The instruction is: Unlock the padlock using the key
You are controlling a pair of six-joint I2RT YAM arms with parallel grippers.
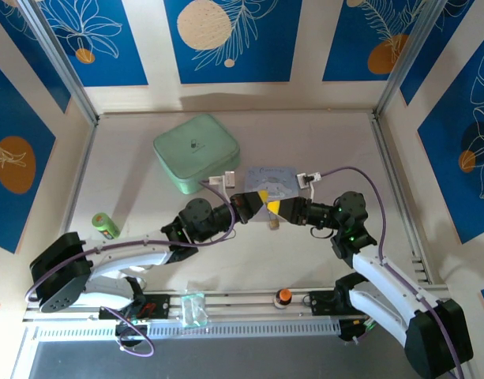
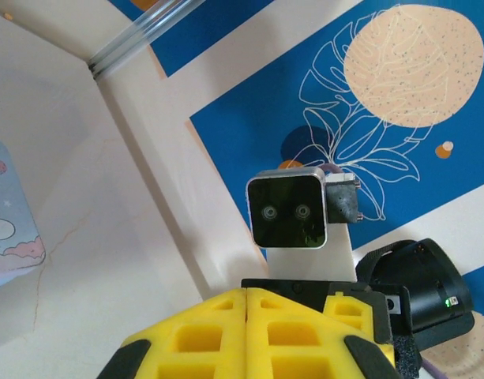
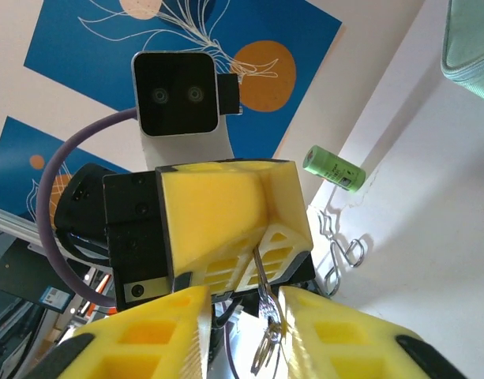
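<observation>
The key [image 3: 263, 286], a thin silvery blade with a ring hanging from its head, sticks out of my left gripper [image 3: 258, 248], which is shut on the blade. My right gripper [image 3: 245, 298] faces it with its jaws apart on either side of the key's head, and the head lies against the right-hand finger. In the top view my left gripper [image 1: 260, 202] and right gripper [image 1: 279, 207] meet tip to tip above the table's middle. A tiny brass-coloured thing, probably the padlock [image 1: 272, 223], lies on the table just below them. The left wrist view has my left gripper [image 2: 248, 294] pressed shut.
A mint-green tin [image 1: 196, 151] stands at the back left and a pale blue printed tin [image 1: 273, 178] behind the grippers. A green battery [image 1: 105, 225] lies at the left. Bent wire loops [image 3: 342, 251] lie near it. An orange-topped knob [image 1: 283, 296] sits on the front rail.
</observation>
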